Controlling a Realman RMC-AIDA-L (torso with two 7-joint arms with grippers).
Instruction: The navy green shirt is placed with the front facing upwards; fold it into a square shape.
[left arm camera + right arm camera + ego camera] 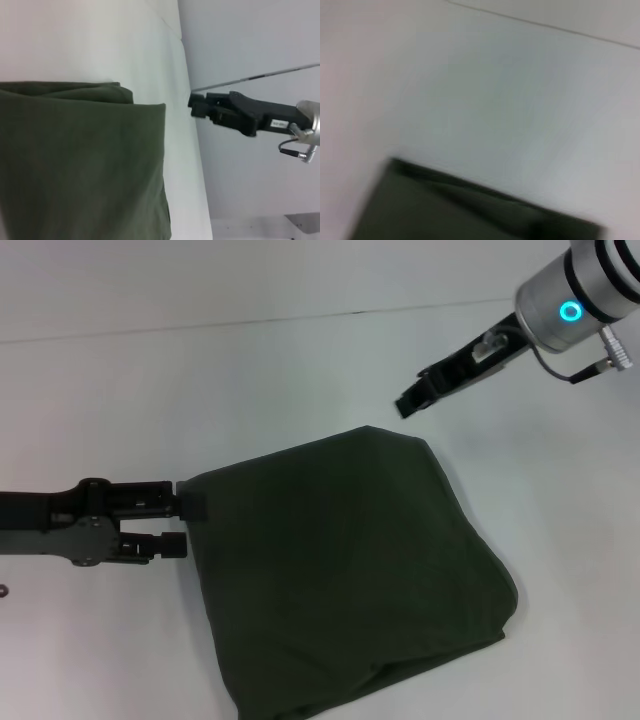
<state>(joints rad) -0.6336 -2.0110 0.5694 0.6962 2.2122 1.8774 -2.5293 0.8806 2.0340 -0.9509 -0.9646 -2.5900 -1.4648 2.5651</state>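
Observation:
The navy green shirt (350, 570) lies folded into a rough square on the white table, plain side up, with no print showing. The left wrist view shows its layered folded edge (80, 165), and a corner of it appears in the right wrist view (470, 210). My left gripper (180, 520) is open at the shirt's left edge, raised over the table. Its upper finger (150, 498) is above the cloth's corner and its lower finger (160, 545) is just clear of it. My right gripper (412, 398) hangs in the air past the shirt's far corner, apart from the cloth, and shows again from the left wrist (197, 106).
The white table (250, 380) stretches bare around the shirt, with its far edge line (300, 318) at the back. A pale wall (250, 40) rises behind the table.

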